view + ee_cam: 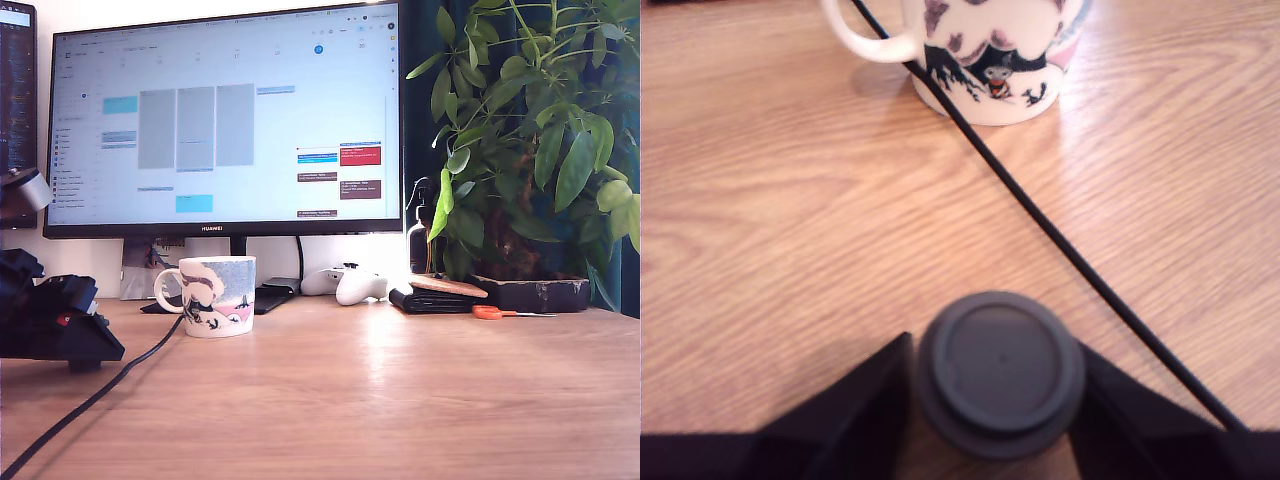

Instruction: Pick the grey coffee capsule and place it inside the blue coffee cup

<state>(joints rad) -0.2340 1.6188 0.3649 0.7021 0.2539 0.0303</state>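
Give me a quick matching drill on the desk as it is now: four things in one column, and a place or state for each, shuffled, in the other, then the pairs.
Things:
1. grey coffee capsule
2. blue coffee cup
3. black cable
4. white game controller

Places or states:
A. runs across the desk, passing the cup's handle in the wrist view
B. between the gripper's fingers, flat rim facing the wrist camera
C. lies at the foot of the monitor
D. stands upright on the desk, ahead of the gripper

Pairs: 1-B, 2-D, 3-A, 4-C
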